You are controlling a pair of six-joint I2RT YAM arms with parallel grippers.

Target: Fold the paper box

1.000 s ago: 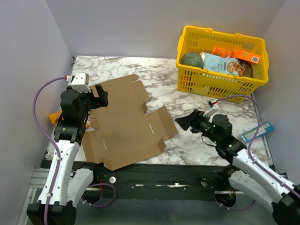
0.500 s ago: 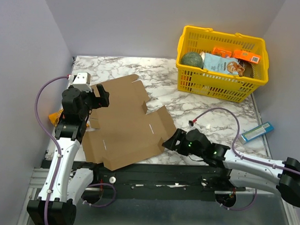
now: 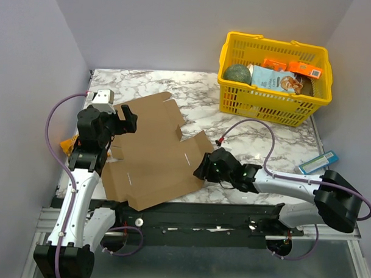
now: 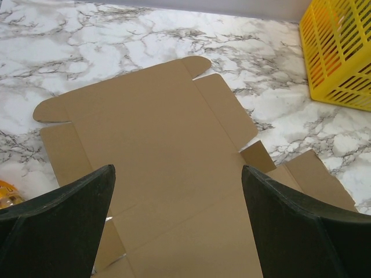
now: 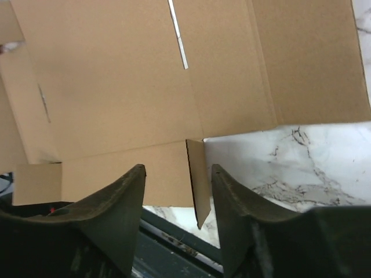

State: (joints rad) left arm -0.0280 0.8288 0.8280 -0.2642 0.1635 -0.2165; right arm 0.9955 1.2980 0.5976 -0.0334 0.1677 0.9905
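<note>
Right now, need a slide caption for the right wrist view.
Right gripper open around a raised flap at the edge of the flat cardboard sheet on the marble table.

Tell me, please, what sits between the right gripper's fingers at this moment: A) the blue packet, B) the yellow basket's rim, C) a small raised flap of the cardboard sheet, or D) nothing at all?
C: the right wrist view shows a small raised flap of the flat paper box standing in the gap of the right gripper, whose jaws are open.
</note>
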